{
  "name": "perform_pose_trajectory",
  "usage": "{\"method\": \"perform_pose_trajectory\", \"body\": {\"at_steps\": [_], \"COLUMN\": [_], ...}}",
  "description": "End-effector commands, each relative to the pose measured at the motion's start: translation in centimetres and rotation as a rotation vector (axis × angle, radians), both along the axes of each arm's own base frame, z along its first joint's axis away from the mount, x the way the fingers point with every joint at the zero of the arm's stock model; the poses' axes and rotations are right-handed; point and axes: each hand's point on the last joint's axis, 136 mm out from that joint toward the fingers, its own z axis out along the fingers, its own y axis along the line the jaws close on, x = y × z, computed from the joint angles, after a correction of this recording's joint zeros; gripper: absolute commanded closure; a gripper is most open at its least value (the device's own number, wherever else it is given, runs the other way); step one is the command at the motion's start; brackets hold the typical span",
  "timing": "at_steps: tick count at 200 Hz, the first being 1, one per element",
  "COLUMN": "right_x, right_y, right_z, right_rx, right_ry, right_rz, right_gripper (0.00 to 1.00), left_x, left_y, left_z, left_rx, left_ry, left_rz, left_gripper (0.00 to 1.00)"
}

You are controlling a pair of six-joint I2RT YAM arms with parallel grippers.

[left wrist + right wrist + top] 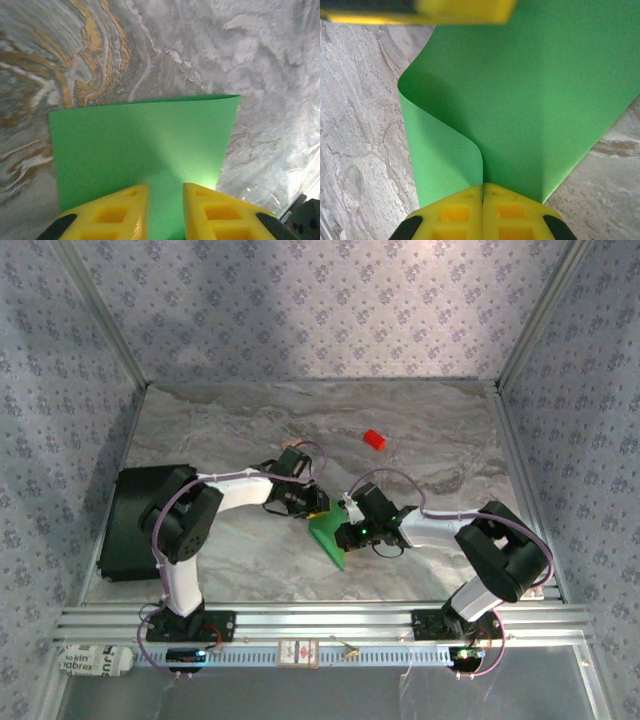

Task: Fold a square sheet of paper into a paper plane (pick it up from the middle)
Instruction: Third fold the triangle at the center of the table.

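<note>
Right wrist: right fingers (455, 216) clamp the square sheet of paper (545, 100) — left fingers (117, 212) parted over it.

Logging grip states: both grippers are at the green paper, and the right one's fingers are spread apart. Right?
Not quite. The right gripper has its fingers pressed together, pinching the green paper, as the right wrist view shows. The left gripper is at the paper too.

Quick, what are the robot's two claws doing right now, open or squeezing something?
Left gripper: open, fingers apart over the green paper sheet.
Right gripper: closed, pinching the curled green paper sheet.
</note>
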Motion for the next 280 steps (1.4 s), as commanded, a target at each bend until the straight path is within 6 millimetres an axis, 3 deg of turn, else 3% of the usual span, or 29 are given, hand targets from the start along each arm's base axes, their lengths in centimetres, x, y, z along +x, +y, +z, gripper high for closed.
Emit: {"method": "perform_pose_trajectory", "body": {"at_steps": [1, 26, 50, 99, 141, 186, 280], "right_x": [-0.6, -0.5, -0.5, -0.4, -0.4, -0.4, -0.4], "right_y": [-0.8, -0.8, -0.9, -1.0, -1.1, -1.1, -1.2], "right_z": [-1.4, -1.4, -1.4, -1.4, -1.3, -1.3, -1.1], "right_rx": [-0.054, -0.051, -0.052, -0.052, -0.052, -0.051, -0.044], "right_ry": [0.028, 0.025, 0.025, 0.026, 0.023, 0.024, 0.022], "right_rz": [0.008, 0.006, 0.005, -0.001, -0.009, -0.012, -0.020], "right_gripper": [0.99, 0.99, 0.99, 1.00, 1.00, 1.00, 1.00], "left_x": [0.9, 0.5, -0.7, -4.1, -6.3, -7.1, -7.7], "left_y": [0.4, 1.2, 1.7, 0.2, -1.4, -0.5, 0.2], "left_z": [3.1, 4.3, 4.8, 5.1, 3.8, 1.2, -1.2], "left_rx": [-0.030, -0.063, -0.107, -0.349, -0.376, -0.282, -0.202], "left_ry": [-0.070, -0.089, -0.083, 0.009, 0.063, 0.104, 0.119], "left_rz": [0.038, 0.073, 0.089, 0.108, 0.082, 0.105, 0.086], "left_gripper": [0.74, 0.76, 0.88, 1.00, 1.00, 1.00, 1.00]}}
